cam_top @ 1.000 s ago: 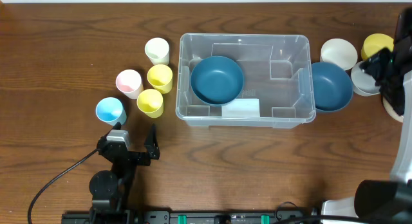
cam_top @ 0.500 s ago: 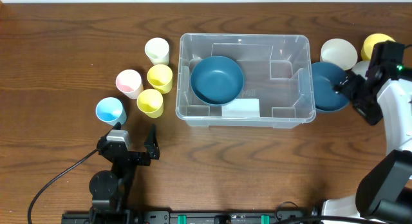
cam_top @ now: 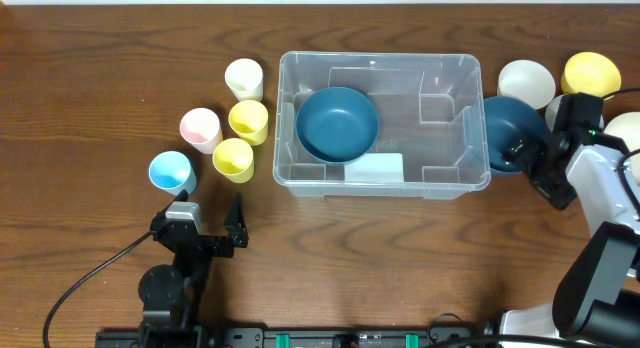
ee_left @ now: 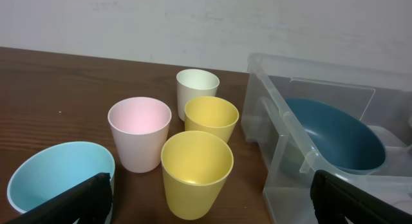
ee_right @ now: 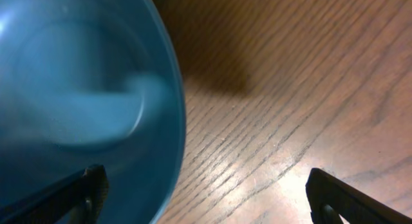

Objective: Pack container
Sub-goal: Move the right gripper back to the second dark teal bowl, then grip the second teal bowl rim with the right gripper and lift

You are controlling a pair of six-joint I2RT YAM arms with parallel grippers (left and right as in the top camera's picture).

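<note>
The clear container point(cam_top: 380, 57) stands mid-table with a dark blue bowl point(cam_top: 337, 123) in its left half. Another dark blue bowl point(cam_top: 503, 128) sits on the table against the container's right wall. My right gripper point(cam_top: 533, 168) hangs open over that bowl's right edge. In the right wrist view the bowl point(ee_right: 77, 89) fills the left, its rim runs between the jaws, one finger point(ee_right: 90, 188) is over the bowl and the other over bare wood. My left gripper point(cam_top: 210, 208) rests open near the front left, nothing in it, facing the cups and the container point(ee_left: 283, 147).
Left of the container stand several cups: a light blue cup point(cam_top: 170, 172), a pink cup point(cam_top: 200, 128), two yellow cups point(cam_top: 248, 120) point(cam_top: 233, 159) and a white cup point(cam_top: 243, 78). A white bowl point(cam_top: 526, 82) and a yellow bowl point(cam_top: 586, 72) sit at the far right.
My right arm has swung left from the bowls at the far right and come down over the blue bowl beside the container. The left arm has not moved.
</note>
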